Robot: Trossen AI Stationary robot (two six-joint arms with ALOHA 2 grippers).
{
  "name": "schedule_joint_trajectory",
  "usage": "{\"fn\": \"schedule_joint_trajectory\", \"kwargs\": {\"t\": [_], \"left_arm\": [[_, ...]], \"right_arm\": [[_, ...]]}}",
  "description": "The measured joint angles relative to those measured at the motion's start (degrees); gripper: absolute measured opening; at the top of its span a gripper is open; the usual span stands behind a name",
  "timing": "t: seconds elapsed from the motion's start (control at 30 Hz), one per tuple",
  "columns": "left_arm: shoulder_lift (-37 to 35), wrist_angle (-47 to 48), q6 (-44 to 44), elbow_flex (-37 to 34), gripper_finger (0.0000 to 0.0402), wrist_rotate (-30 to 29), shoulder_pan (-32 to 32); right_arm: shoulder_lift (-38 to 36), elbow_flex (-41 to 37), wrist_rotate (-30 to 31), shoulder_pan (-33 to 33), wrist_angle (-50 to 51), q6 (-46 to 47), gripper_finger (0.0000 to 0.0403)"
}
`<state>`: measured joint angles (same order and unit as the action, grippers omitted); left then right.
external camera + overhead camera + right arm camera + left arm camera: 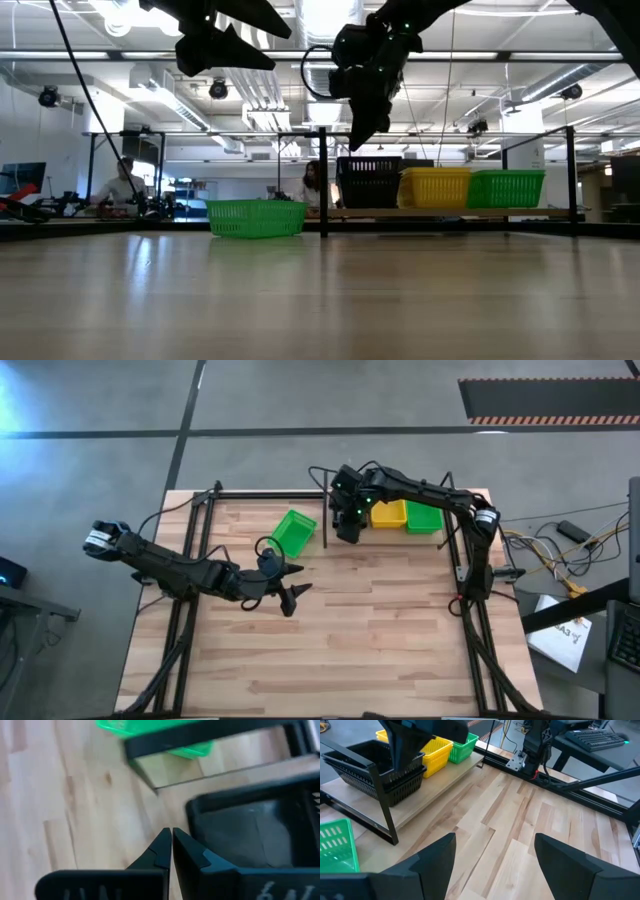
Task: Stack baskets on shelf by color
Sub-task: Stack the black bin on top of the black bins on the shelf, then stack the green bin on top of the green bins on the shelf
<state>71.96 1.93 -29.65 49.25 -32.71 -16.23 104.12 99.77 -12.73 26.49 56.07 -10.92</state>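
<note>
Right end effector (171,851) pinched closed, empty, over black basket (371,183) on shelf (438,782) | left end effector (495,855) wide, above counter (380,630) | loose green basket (294,531) beside shelf post | next: left should grip one rim squarely, stack on shelf's green

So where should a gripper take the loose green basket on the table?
The loose green basket sits upright, open side up, clear of the shelf. Probably best to come from above and pinch one thin rim wall on a long side. The open left gripper is nearest.
</note>
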Motion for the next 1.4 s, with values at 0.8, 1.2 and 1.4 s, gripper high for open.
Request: {"fn": "schedule_joint_trajectory", "kwargs": {"t": [0.8,1.2,1.4], "left_arm": [[-0.1,0.5,-1.0,0.1,0.0255,1.2,0.5],[-0.9,27.2,14.6,5.8,0.0255,24.3,18.0],[2.3,29.6,30.4,5.4,0.0255,33.9,29.5]], "right_arm": [[-2.9,-2.4,8.3,2.1,0.1,3.5,0.0009],[-22.1,-20.1,8.7,-13.3,-7.8,17.7,0.0009],[-31.8,-31.8,18.8,-26.0,-13.0,31.8,0.0009]]}}
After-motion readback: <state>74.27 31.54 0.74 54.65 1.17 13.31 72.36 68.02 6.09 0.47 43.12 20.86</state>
